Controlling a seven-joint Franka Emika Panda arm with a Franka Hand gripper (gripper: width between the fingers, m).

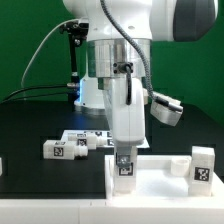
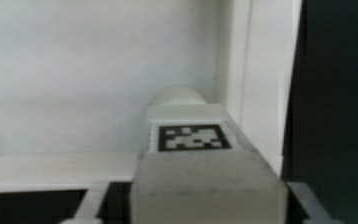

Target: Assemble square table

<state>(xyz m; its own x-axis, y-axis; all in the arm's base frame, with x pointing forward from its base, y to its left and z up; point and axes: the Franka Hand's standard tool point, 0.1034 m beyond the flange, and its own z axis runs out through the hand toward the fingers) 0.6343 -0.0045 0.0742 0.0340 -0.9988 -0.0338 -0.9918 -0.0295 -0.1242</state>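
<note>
My gripper [image 1: 124, 158] points straight down and is shut on a short white leg [image 1: 124, 168] with a black-and-white tag. It holds the leg upright at the corner of the white square table top [image 1: 160, 182] on the exterior view's left; whether the leg touches the top I cannot tell. In the wrist view the leg [image 2: 194, 140] fills the space between my fingers [image 2: 91, 203], with the flat top [image 2: 87, 80] behind it. A second tagged leg [image 1: 203, 167] stands upright on the top's corner on the exterior view's right.
Two loose tagged legs [image 1: 60, 149] [image 1: 89, 137] lie on the black table on the exterior view's left of the top. The white robot base [image 1: 95, 92] stands behind, with cables to its left and a green backdrop.
</note>
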